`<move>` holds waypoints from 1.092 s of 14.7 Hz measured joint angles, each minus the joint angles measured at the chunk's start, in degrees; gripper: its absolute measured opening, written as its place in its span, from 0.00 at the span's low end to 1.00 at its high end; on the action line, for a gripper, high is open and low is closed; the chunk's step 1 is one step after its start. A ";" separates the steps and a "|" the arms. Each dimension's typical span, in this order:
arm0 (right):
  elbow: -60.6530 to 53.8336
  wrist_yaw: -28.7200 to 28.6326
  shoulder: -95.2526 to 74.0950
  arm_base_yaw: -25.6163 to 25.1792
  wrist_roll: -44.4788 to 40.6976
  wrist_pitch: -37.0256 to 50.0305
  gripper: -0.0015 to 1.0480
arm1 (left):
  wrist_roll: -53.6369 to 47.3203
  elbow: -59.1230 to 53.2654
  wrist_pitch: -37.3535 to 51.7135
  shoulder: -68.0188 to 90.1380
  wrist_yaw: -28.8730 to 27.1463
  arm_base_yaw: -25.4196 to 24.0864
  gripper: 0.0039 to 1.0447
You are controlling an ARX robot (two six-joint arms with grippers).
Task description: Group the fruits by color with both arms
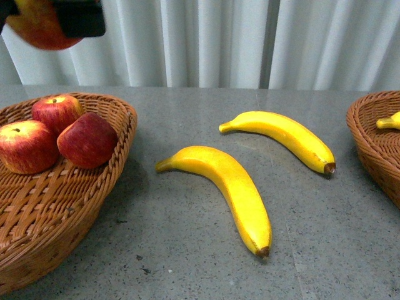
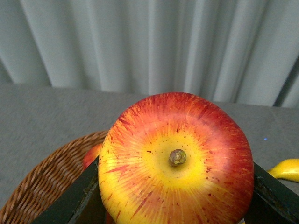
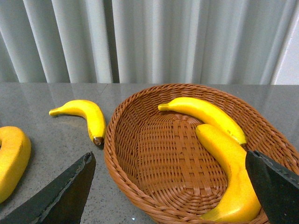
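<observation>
1. Left jaws were clamped on an apple (image 2: 175,158), high over the left basket (image 1: 62,231). Right jaws stood wide and empty above the right basket (image 3: 122,154).
2. Tabletop (image 1: 187,262): only two loose fruits between the baskets, and no loose apple in view.
3. Baskets: the left one carried three apples (image 1: 88,140). The right one carried two bananas (image 3: 205,114), per the right wrist view.
4. Bananas: near banana (image 1: 232,190) and far banana (image 1: 284,135) lay apart on the tabletop, unsorted. Both were due for the right basket, so I'd call that side about half done.
5. Apples: the held one looked like the last. It only needed releasing, so that side was nearly finished.
</observation>
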State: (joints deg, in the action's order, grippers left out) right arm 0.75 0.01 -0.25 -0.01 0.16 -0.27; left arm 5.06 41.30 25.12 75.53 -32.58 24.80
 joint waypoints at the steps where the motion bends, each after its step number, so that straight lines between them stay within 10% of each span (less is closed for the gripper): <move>1: 0.00 0.00 0.00 0.00 0.00 0.00 0.94 | 4.11 -3.50 -1.36 -1.38 -2.69 -1.05 0.66; 4: 0.00 0.00 0.00 0.00 0.00 0.00 0.94 | 12.83 -9.20 -3.06 -1.97 -4.96 -3.21 0.66; 6: 0.00 0.00 0.00 0.00 0.00 0.00 0.94 | 13.40 -9.20 -2.05 -2.62 -5.22 -2.78 0.91; 12: 0.00 0.00 0.00 0.00 0.00 -0.02 0.94 | 10.67 -11.02 3.30 -9.09 -9.90 2.69 0.94; 16: 0.00 0.00 0.00 0.00 0.00 0.00 0.94 | -3.04 -25.97 11.26 -23.30 12.11 -4.76 0.46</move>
State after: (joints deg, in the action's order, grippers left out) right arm 0.75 0.01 -0.25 -0.01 0.16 -0.27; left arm 2.02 15.33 36.38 52.23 -20.47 20.03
